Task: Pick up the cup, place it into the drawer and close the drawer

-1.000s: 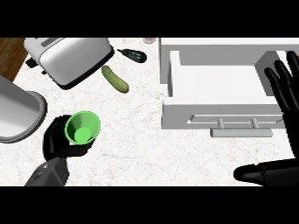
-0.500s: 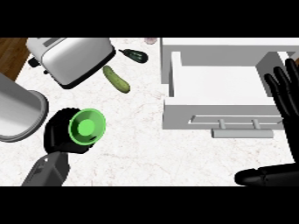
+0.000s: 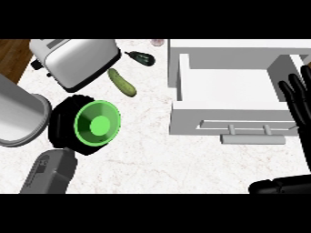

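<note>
One green cup [image 3: 97, 124], mouth upward, gripped by left robot hand [image 3: 69, 119]; right robot hand [image 3: 310, 109] open.

Toaster [image 3: 77, 61] top left, pickle [image 3: 121, 82] beside (tilted), grey canister [image 3: 10, 113] left.
</note>
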You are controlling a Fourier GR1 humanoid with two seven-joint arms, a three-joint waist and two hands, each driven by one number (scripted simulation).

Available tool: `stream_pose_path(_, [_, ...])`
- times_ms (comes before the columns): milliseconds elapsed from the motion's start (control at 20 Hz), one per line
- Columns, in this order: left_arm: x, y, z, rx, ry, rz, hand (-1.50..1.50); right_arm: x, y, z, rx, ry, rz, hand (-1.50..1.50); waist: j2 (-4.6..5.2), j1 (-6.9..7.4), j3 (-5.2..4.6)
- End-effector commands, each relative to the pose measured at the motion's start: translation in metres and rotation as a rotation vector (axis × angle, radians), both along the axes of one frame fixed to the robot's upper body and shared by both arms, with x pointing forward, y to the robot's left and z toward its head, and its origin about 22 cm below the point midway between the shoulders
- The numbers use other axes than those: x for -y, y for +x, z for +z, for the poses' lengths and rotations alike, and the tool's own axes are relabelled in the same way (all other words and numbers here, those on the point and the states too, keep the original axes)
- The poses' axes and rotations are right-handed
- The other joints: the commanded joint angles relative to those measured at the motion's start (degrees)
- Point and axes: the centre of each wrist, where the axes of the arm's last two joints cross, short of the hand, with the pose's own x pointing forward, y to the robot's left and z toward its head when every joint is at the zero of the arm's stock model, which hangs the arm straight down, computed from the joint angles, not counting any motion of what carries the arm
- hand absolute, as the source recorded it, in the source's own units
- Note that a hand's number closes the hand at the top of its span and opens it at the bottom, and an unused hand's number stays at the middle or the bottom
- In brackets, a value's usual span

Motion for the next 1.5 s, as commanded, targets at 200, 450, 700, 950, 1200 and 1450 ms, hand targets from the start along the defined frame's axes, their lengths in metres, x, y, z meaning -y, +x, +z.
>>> stream_pose_path(200, [0.055,0.012,0.093,0.016,-0.031,-0.065,1.50,0.000,0.005,-0.016,0.016,0.014,-0.007,-1.50,0.18,-0.28,-0.02])
stream_pose_path(450, [0.078,0.035,0.149,0.064,0.009,-0.072,1.50,-0.005,0.009,-0.005,0.000,-0.004,-0.002,-1.50,0.28,-0.62,-0.05])
stream_pose_path(700, [0.115,0.043,0.173,0.079,0.054,-0.070,1.50,0.007,0.011,-0.005,0.004,-0.001,-0.013,-1.50,0.32,-0.91,-0.04])
stream_pose_path(950, [0.136,0.059,0.200,0.057,0.103,-0.052,1.50,0.005,0.018,0.005,0.000,0.000,-0.008,-1.50,0.37,-0.95,-0.05])
stream_pose_path(1200, [0.154,0.080,0.198,0.050,0.130,-0.069,1.50,0.003,-0.005,0.011,0.011,0.001,0.000,-1.50,0.41,-1.45,-0.06])
stream_pose_path(1450, [0.172,0.102,0.212,0.001,0.194,-0.074,1.50,-0.008,-0.001,0.011,0.002,0.003,0.001,-1.50,0.54,-1.70,-0.07])
